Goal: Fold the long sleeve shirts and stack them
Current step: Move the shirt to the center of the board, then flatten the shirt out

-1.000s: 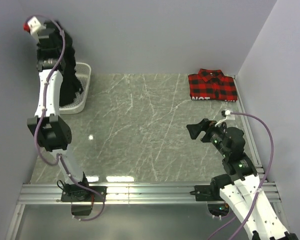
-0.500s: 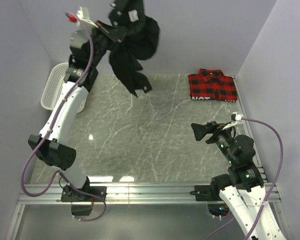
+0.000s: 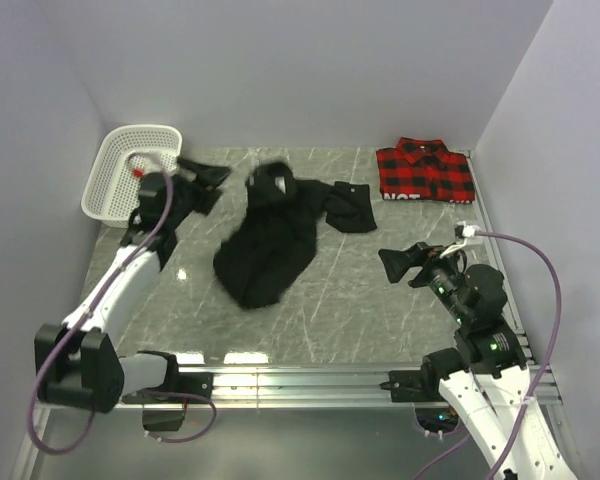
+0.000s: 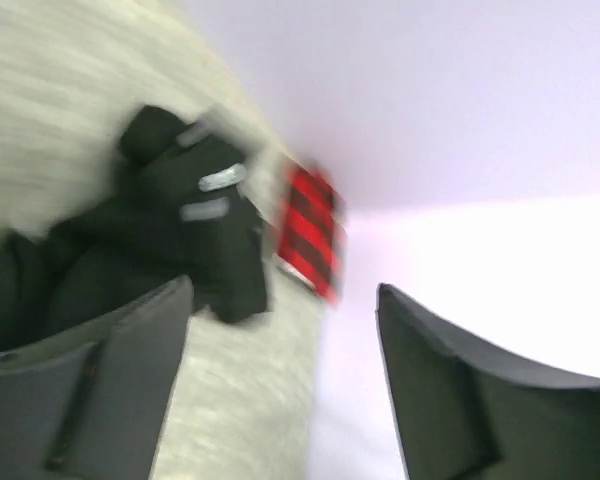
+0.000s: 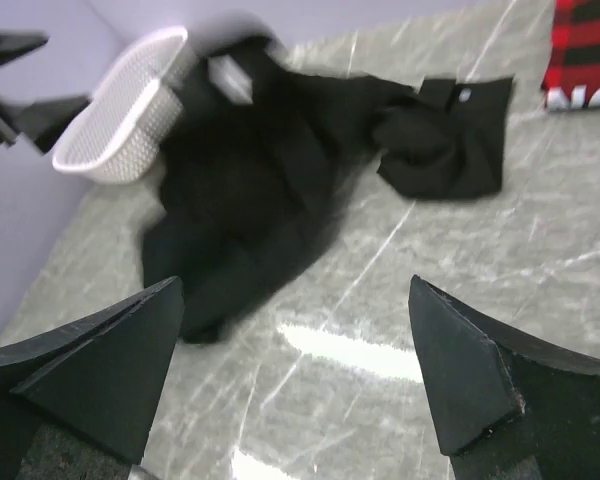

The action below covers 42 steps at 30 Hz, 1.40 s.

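L jaws wide, empty; R jaws wide, empty. Black shirt [image 3: 275, 235] crumpled on desk [image 3: 360, 305], unfolded; plaid shirt [image 3: 426, 172] folded far right. Next, prob.: grab black's edges, spread flat.

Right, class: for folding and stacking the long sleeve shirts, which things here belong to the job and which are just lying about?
Job:
black shirt, crumpled, centre
red plaid shirt, folded, far right corner
white mesh basket, far left corner

Lying about:
nothing
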Tool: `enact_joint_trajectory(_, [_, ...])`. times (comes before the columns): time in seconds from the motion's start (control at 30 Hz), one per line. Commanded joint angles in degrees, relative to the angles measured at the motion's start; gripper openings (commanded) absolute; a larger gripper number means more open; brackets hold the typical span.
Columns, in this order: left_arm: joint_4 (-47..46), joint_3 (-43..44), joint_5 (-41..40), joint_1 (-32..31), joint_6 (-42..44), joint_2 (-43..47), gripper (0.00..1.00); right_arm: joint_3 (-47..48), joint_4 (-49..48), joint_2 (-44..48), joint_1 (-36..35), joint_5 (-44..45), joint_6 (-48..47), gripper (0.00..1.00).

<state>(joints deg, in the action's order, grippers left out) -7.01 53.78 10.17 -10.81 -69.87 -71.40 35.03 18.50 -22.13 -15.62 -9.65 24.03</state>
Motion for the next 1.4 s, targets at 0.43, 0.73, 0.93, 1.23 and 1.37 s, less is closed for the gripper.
enact_joint_trajectory(0.43, [22.8,6.9,-2.5,-5.7,47.4,-6.5,0.98,2.5,-5.0,-24.8,-6.0,-6.9,-2.1,1.00])
enact_joint_trajectory(0.73, [22.5,16.0,-10.0,-11.2,59.8,-24.0,0.92,0.7,-9.7,-31.3,-10.9,-7.0,-1.4,0.98])
enact_joint_trajectory(0.93, [24.1,18.8,-13.8,-11.2,61.6,-30.9,0.82,-0.9,-13.1,-34.3,-13.0,-7.0,-0.5,0.94])
enact_joint_trajectory(1.23, [22.2,17.9,-15.6,-11.7,60.4,-32.9,0.29,-3.0,-22.2,-40.0,-13.5,-7.7,3.5,0.90])
enact_joint_trajectory(1.37, [22.7,18.3,-16.1,-11.6,59.3,-28.9,0.00,-1.4,-26.3,-46.2,-13.5,-8.5,7.1,0.91])
